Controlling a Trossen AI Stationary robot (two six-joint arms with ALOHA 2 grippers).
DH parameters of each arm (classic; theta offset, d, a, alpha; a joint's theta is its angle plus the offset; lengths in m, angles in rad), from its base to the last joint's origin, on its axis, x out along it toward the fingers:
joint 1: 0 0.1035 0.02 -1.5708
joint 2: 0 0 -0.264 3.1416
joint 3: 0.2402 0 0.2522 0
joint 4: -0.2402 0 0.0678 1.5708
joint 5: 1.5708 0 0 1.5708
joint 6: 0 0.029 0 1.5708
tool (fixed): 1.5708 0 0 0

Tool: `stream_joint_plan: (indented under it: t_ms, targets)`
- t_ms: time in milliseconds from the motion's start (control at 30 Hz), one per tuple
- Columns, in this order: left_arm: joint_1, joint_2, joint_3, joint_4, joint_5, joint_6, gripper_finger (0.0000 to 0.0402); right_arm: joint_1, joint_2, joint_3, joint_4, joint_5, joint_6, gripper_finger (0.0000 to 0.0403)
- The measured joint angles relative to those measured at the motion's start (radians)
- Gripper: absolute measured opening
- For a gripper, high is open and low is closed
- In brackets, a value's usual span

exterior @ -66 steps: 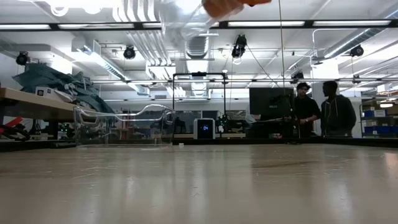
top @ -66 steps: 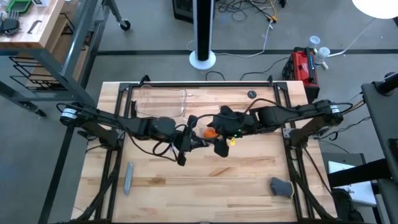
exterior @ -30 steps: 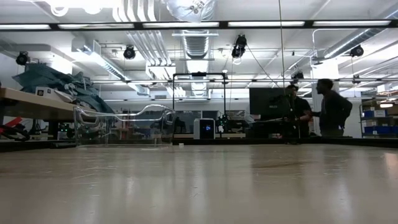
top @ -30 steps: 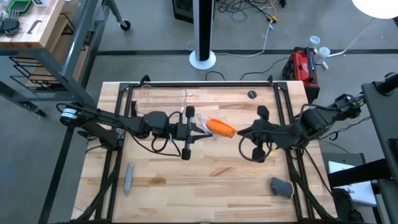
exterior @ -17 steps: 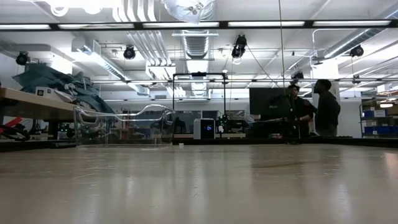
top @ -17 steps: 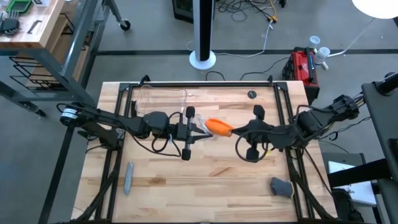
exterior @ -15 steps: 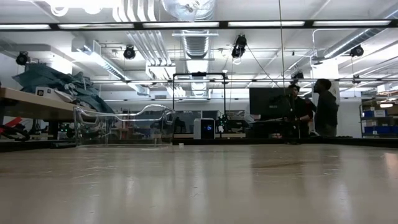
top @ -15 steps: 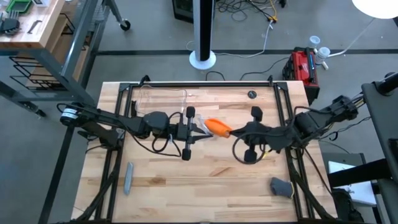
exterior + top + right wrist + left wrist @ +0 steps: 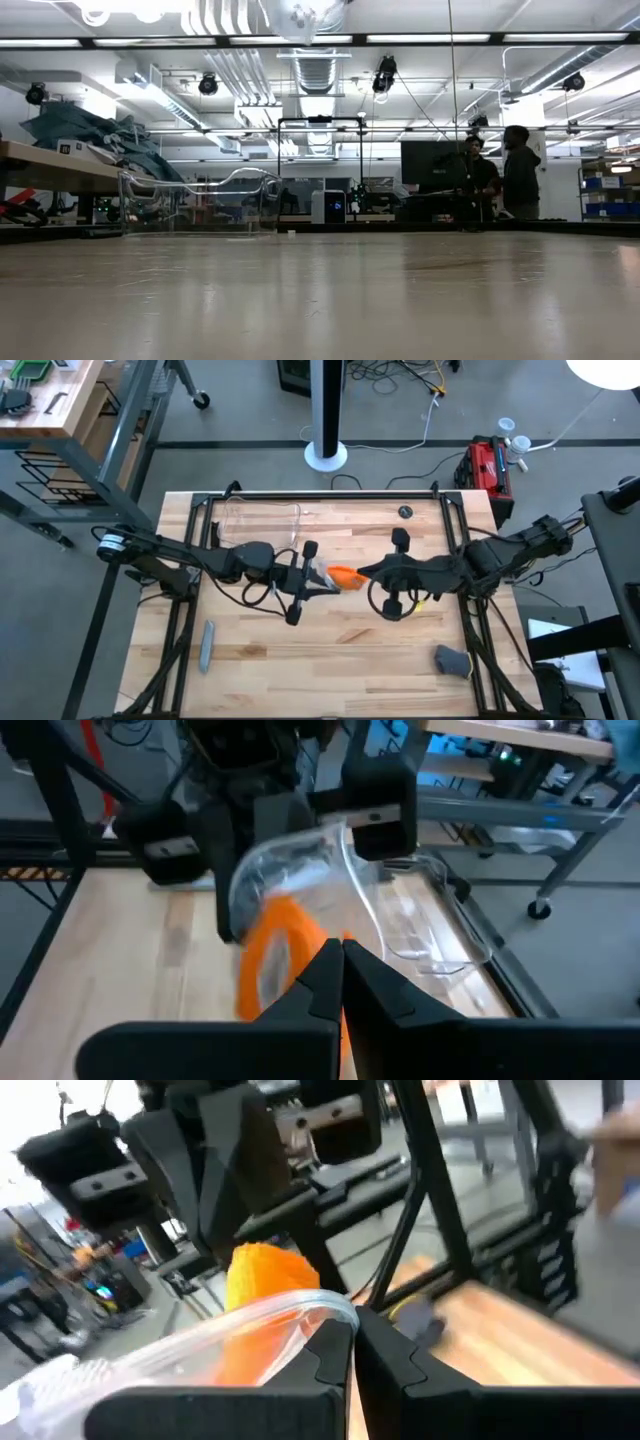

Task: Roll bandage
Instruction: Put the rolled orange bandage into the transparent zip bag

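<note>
The bandage (image 9: 342, 575) is a stubby orange roll held in the air above the table's middle, partly inside a crinkled clear plastic wrap (image 9: 170, 1355). My left gripper (image 9: 322, 579) comes from the table's left and is shut on that wrap. My right gripper (image 9: 360, 572) comes from the right, shut, with its tips at the roll's right end (image 9: 345, 936). In the right wrist view the roll (image 9: 272, 955) shows just past the fingers (image 9: 322, 970). The low view shows only the wrap (image 9: 303, 14), at its top edge. My left gripper pinches an edge of the clear wrap (image 9: 335, 1316) between its two fingers, coming about level from the table's left. The wrap stands out beyond the fingers, clear of the table, with the orange roll (image 9: 268, 1276) in it. My right gripper has its shut tips at the roll; whether they touch it I cannot tell.
A clear plastic tray (image 9: 262, 520) stands at the far left of the table, a small dark disc (image 9: 404, 512) at the far right. A grey bar (image 9: 206, 645) lies near left, a grey lump (image 9: 452, 660) near right. People (image 9: 505, 170) stand in the room behind.
My right gripper has gone toward the table's left, up to the bandage, staying shut. My left gripper has turned a little about its wrist, and the wrap with the roll has turned with it, staying lifted.
</note>
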Motion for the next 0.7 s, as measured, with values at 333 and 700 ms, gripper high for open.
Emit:
stream_joint_plan:
  t_ms: [333,700]
  targets:
    - [-0.005,0.001,0.0,0.017,0.001,0.132,0.0,-0.004,0.065,0.012,-0.026,0.037,0.0,0.0]
    - [-0.012,0.001,-0.001,0.052,0.027,0.133,0.0,-0.005,-0.069,0.051,-0.032,0.067,-0.057,0.0]
